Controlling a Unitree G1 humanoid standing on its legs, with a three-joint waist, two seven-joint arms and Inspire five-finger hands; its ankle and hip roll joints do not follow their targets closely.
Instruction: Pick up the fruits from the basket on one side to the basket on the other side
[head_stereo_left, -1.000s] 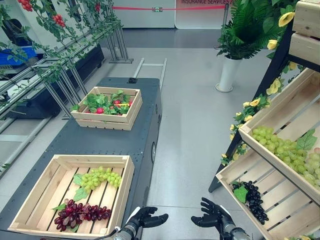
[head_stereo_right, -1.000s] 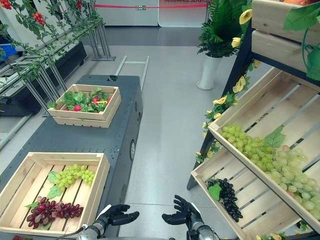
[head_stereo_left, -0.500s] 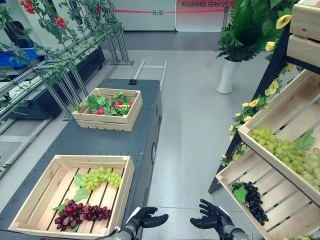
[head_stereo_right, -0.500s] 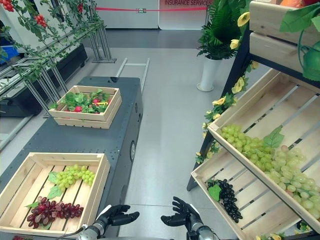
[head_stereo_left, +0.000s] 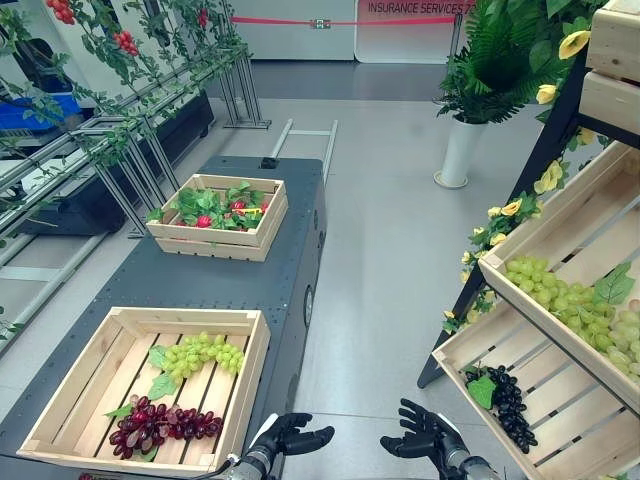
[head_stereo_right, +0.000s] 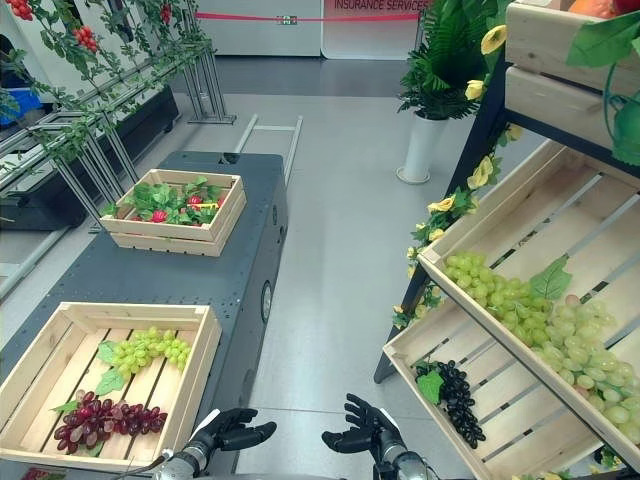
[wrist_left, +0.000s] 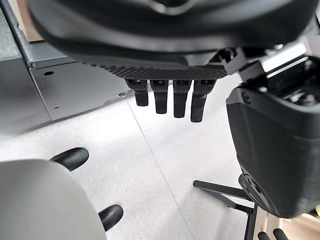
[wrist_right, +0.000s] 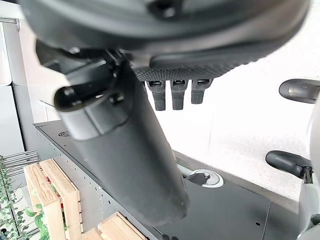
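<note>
A wooden crate (head_stereo_left: 70, 395) on the dark cart at my lower left holds a green grape bunch (head_stereo_left: 200, 354) and a dark red grape bunch (head_stereo_left: 160, 425). On the slanted wooden shelf to my right lie a heap of green grapes (head_stereo_left: 570, 300) in the upper bin and a black grape bunch (head_stereo_left: 508, 402) in the lower bin (head_stereo_left: 560, 400). My left hand (head_stereo_left: 285, 438) hangs low beside the crate's near corner, fingers relaxed and holding nothing. My right hand (head_stereo_left: 425, 440) hovers over the floor a little left of the lower bin, fingers spread and holding nothing.
A second crate (head_stereo_left: 215, 240) with leaves and red fruit sits further back on the cart (head_stereo_left: 200, 285). A potted plant in a white vase (head_stereo_left: 458, 150) stands behind the shelf. Metal racks with fake vines (head_stereo_left: 120, 120) line the left side. Grey floor (head_stereo_left: 380, 260) separates cart and shelf.
The whole picture has shifted slightly, so the camera moved. Both hands hang in about the same places, fingers unchanged.
</note>
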